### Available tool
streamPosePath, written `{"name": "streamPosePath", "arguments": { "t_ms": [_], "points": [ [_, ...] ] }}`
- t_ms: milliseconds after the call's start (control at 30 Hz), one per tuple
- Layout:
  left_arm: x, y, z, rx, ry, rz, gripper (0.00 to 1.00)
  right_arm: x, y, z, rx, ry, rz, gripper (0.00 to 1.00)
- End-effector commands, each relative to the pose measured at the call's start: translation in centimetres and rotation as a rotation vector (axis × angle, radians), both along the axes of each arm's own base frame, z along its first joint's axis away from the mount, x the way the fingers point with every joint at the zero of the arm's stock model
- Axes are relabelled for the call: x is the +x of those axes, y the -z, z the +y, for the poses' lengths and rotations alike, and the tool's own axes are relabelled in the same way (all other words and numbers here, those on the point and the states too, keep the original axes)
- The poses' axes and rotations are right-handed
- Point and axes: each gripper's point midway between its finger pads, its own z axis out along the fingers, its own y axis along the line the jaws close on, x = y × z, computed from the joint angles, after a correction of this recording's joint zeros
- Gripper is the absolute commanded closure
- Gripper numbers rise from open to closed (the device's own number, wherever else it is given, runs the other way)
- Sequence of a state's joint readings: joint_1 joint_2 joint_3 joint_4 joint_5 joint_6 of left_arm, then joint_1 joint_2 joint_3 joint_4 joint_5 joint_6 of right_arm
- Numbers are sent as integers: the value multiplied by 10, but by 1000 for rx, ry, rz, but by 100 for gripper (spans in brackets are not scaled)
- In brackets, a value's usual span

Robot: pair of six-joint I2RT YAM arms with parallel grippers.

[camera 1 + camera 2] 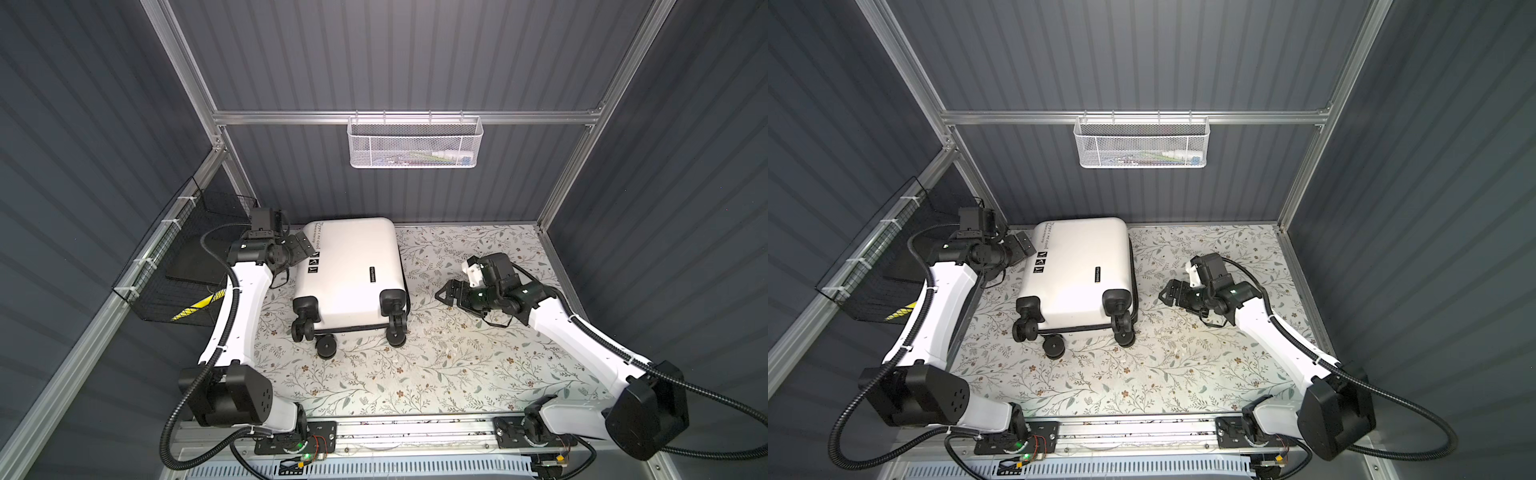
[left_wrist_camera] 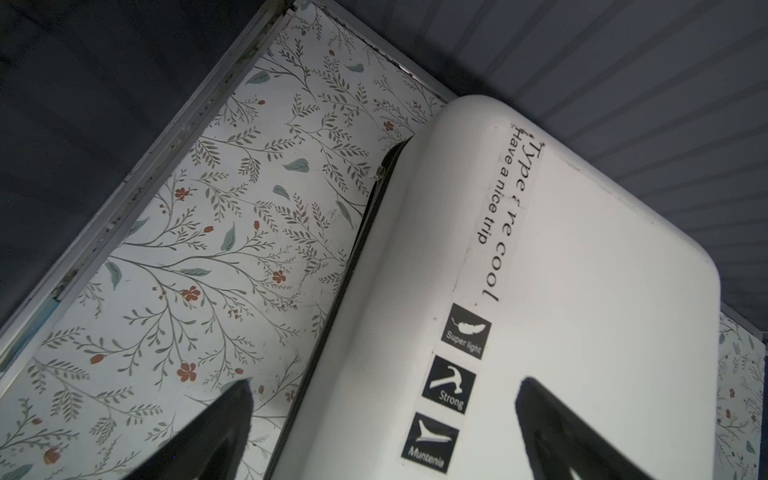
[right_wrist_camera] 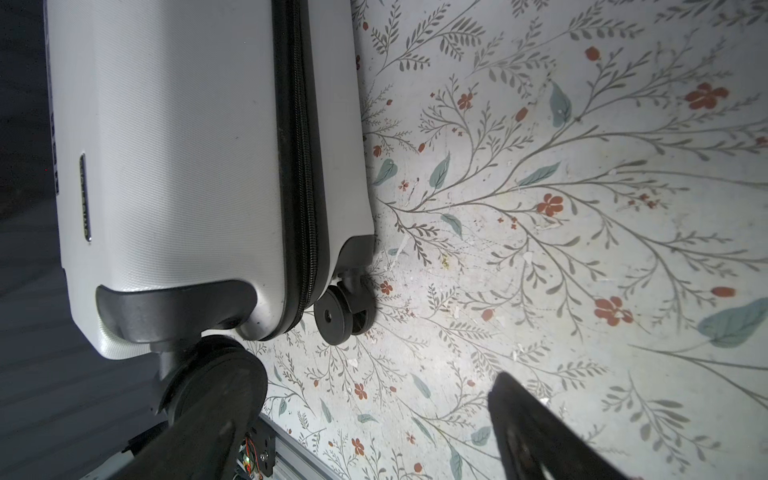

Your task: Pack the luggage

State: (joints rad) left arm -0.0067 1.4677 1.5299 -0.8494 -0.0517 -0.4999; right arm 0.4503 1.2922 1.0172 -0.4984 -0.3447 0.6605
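The luggage [image 1: 353, 270] [image 1: 1079, 270] is a white hard-shell suitcase lying flat and zipped shut at the back left of the table, wheels toward the front. My left gripper [image 1: 301, 245] [image 1: 1021, 246] stands open at its far left edge, beside the stickers. In the left wrist view the gripper [image 2: 384, 384] has one finger over the table and one over the shell [image 2: 582, 291], holding nothing. My right gripper [image 1: 446, 293] [image 1: 1169, 291] is open and empty, right of the suitcase and apart from it. The right wrist view shows the gripper [image 3: 380, 411] over bare table near the suitcase's wheels [image 3: 332, 318].
A white mesh basket [image 1: 415, 141] with small items hangs on the back rail. A black wire basket [image 1: 183, 266] is fixed to the left wall, just behind the left arm. The floral table cover [image 1: 457, 365] spreads across the front and right.
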Motion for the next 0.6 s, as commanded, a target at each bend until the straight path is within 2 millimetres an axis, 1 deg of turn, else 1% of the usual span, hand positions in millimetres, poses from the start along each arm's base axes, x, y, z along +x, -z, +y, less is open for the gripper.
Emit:
{"name": "streamPosePath", "arguments": {
  "t_ms": [0, 167, 200, 267, 400, 567],
  "points": [
    [7, 3, -8, -13, 62, -39, 0, -6, -3, -2, -11, -17, -1, 7],
    [15, 24, -18, -52, 112, -28, 0, -6, -9, -3, -17, -26, -8, 6],
    [16, 24, -20, -59, 119, -34, 0, -6, -10, -3, -18, -28, -12, 6],
    [15, 41, -26, -85, 143, -4, 0, -6, -11, -4, -20, -29, -15, 6],
    [21, 46, -40, -144, 204, -12, 0, -7, -15, -7, -19, -25, -25, 6],
    [31, 40, -65, -262, 272, -60, 0, -10, -21, -14, -15, -11, -37, 6]
  ]
}}
